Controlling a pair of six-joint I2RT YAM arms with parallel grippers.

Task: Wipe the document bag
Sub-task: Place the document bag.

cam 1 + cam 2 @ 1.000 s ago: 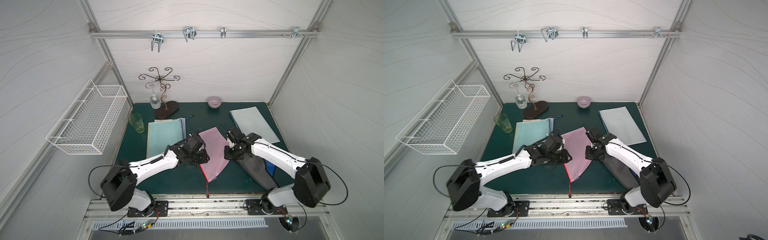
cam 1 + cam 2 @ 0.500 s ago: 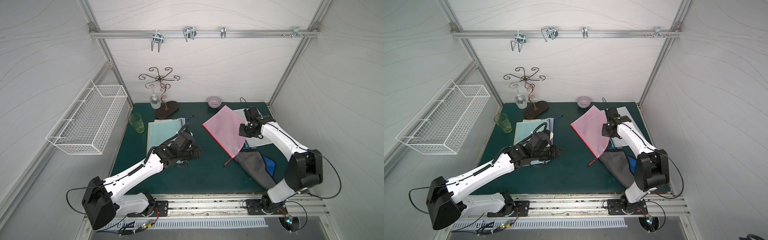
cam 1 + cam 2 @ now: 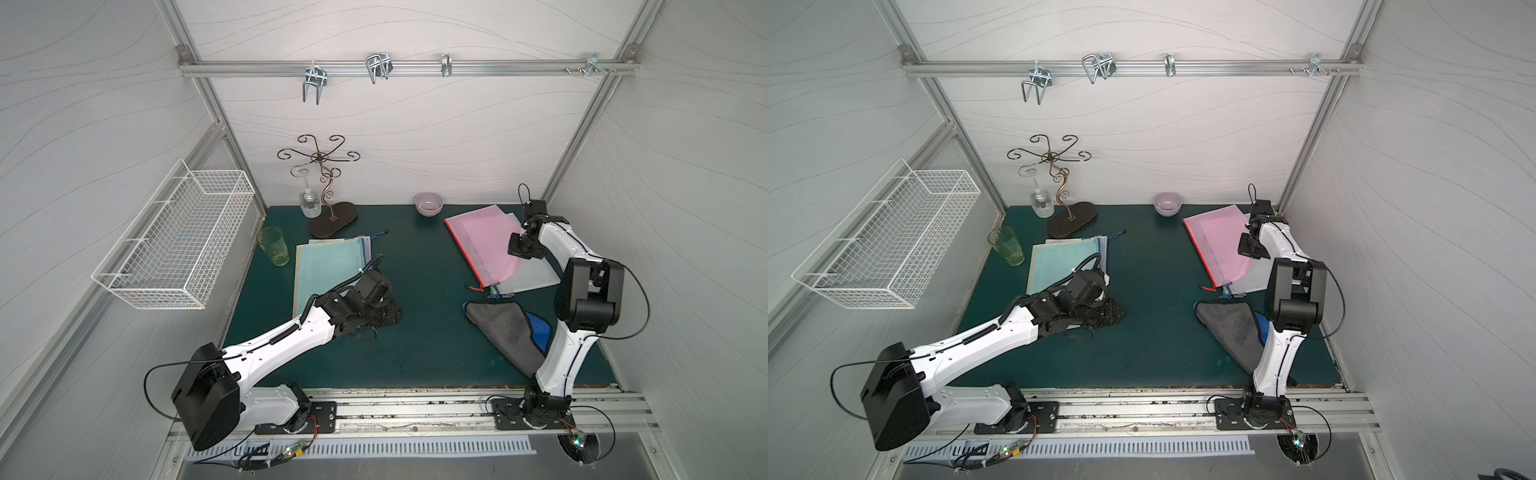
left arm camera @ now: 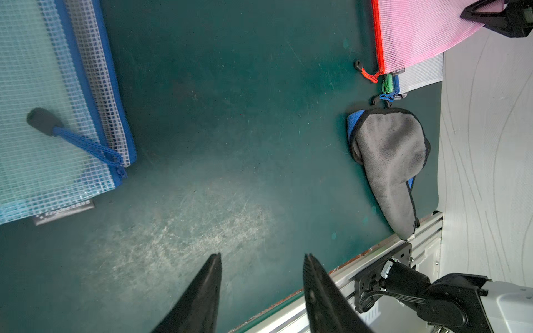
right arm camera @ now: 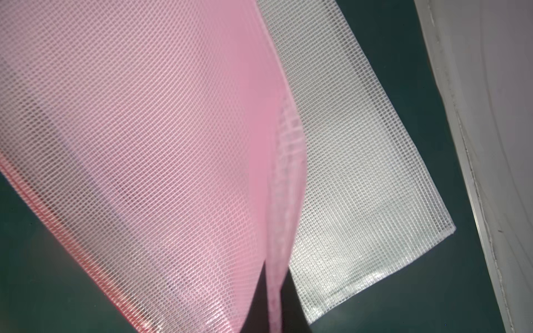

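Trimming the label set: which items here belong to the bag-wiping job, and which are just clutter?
Job:
- pink document bag, gripped by the right claw
- grey cloth
- left claw, open and empty

Lying about:
- teal bag stack
- clear bag
- green cup
- bowl
- glass stand
- wire basket

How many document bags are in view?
4: a pink bag in the right gripper, a white bag under it, a blue bag at left, a clear bag beneath it. More may be hidden.
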